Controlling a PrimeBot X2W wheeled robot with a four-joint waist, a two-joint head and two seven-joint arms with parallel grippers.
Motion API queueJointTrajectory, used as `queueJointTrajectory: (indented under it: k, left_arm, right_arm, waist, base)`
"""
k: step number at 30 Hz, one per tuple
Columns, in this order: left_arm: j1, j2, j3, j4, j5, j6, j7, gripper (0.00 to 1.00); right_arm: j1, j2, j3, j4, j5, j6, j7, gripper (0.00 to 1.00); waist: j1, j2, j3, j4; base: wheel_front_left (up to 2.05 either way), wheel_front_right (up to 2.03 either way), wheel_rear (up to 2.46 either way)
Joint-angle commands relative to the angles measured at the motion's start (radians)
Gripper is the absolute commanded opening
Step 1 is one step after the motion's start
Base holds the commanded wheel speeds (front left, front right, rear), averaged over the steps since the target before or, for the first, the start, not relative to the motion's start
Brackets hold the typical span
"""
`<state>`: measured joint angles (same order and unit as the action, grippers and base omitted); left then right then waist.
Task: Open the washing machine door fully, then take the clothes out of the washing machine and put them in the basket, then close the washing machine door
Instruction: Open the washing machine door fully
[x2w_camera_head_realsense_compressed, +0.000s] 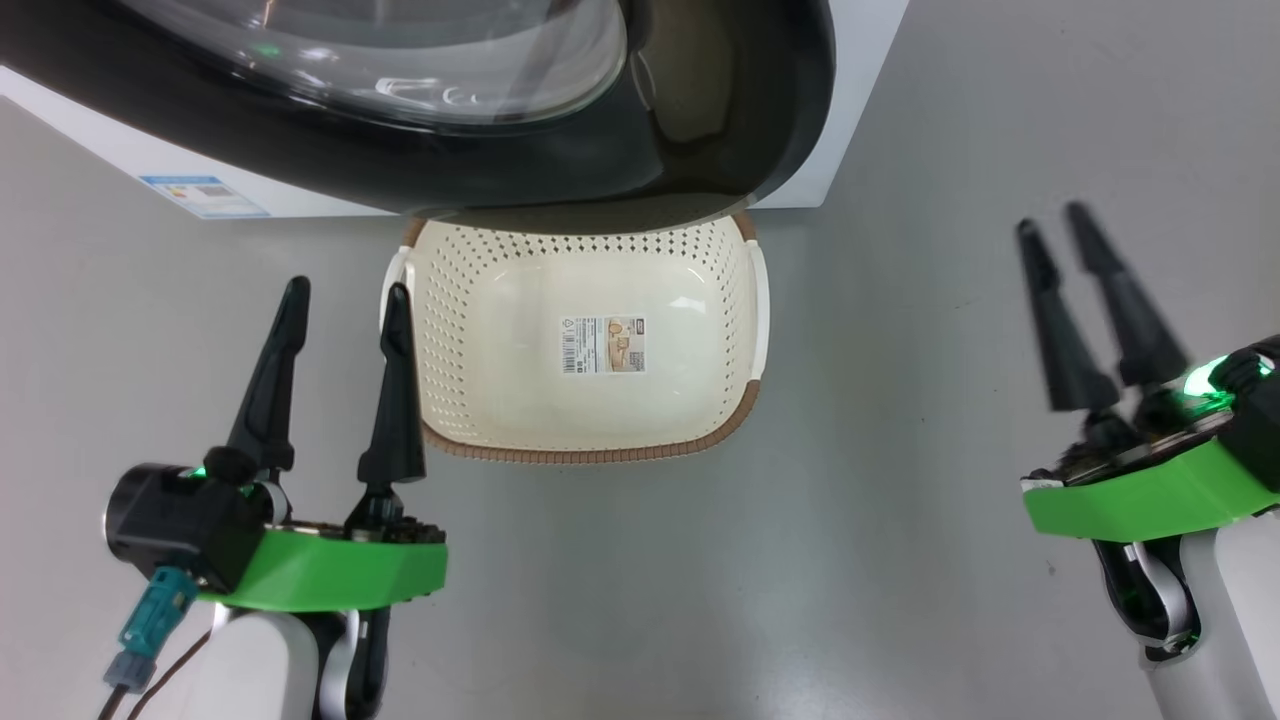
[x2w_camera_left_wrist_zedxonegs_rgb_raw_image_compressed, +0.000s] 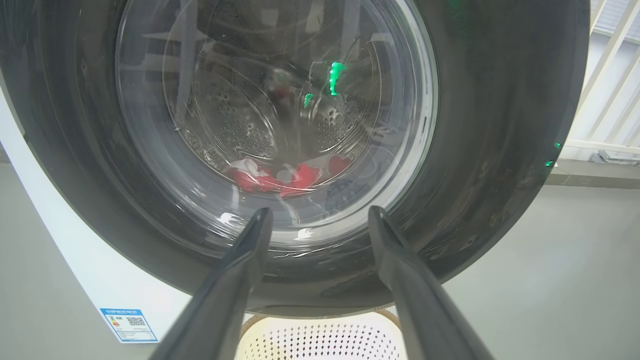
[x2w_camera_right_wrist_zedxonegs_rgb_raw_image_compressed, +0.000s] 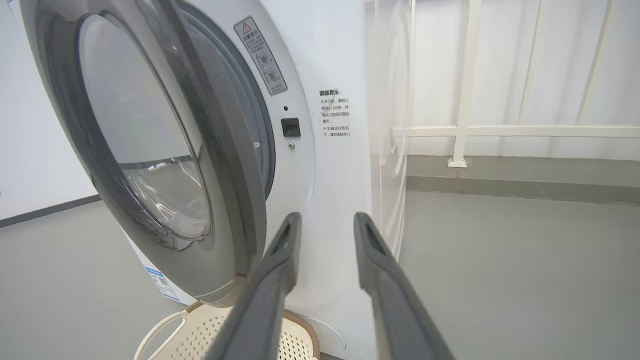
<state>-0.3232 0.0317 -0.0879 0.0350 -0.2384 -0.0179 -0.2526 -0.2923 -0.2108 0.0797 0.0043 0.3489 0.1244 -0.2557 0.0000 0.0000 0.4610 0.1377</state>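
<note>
Basket (x2w_camera_head_realsense_compressed: 470, 330) lies crosswise, mouth up, beneath ajar door (x2w_camera_head_realsense_compressed: 720, 110).

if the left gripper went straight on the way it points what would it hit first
Probably the washing machine door, low on its glass window; nothing shows between it and the left gripper.

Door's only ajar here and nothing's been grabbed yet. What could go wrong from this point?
The door overhangs the far rim of the basket; swinging it wider might clip or shove the basket.
The clothes lie low in the drum behind the door; reaching in before it is fully open could jam an arm against it.
The right gripper holds nothing; its fingers may slip off the door's glossy edge.
</note>
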Motion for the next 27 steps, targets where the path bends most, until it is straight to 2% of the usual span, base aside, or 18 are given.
queueJointTrajectory:
  k: [1, 3, 4, 10, 15, 22, 27]
  left_arm:
    - [0.013, 0.018, 0.033, -0.023, 0.010, -0.001, -0.009, 1.00]
    - [0.014, 0.018, 0.033, -0.024, 0.011, 0.000, -0.009, 1.00]
    - [0.014, 0.018, 0.033, -0.024, 0.011, 0.000, -0.009, 1.00]
    - [0.014, 0.018, 0.029, -0.023, 0.010, 0.003, -0.009, 1.00]
    - [0.008, 0.018, 0.016, -0.019, 0.006, 0.003, -0.009, 1.00]
    - [-0.001, 0.018, -0.010, -0.017, -0.003, 0.011, -0.009, 1.00]
    - [-0.010, 0.018, -0.028, -0.017, -0.007, 0.016, -0.009, 1.00]
  right_arm:
    - [-0.006, 0.001, 0.024, -0.015, 0.042, 0.006, -0.006, 0.00]
    - [-0.027, 0.023, 0.018, -0.006, 0.131, 0.006, -0.006, 0.00]
    - [-0.027, 0.023, 0.018, -0.006, 0.131, 0.006, -0.006, 0.00]
    - [-0.131, 0.007, 0.081, 0.070, 0.348, 0.006, -0.006, 0.00]
    - [-0.260, 0.000, 0.165, 0.167, 0.613, 0.006, 0.002, 0.00]
    - [-0.433, -0.049, 0.229, 0.223, 1.002, 0.006, 0.167, 0.00]
    - [-0.525, -0.060, 0.206, 0.266, 1.247, 0.006, 0.372, 0.00]
  waist:
    - [0.0000, 0.0000, 0.000, 0.001]
    - [0.0000, 0.0000, -0.001, 0.001]
    - [0.0000, 0.0000, -0.001, 0.001]
    - [0.0000, 0.0000, -0.001, 0.007]
    - [0.0000, 0.0000, 0.001, 0.020]
    - [0.0000, 0.0000, 0.014, 0.042]
    - [0.0000, 0.0000, 0.026, 0.058]
  base:
    - [0.00, 0.00, 0.00]
    - [0.00, 0.00, 0.00]
    - [0.00, 0.00, 0.00]
    - [0.00, 0.00, 0.00]
    - [0.00, 0.00, 0.00]
    - [0.00, 0.00, 0.00]
    - [0.00, 0.00, 0.00]
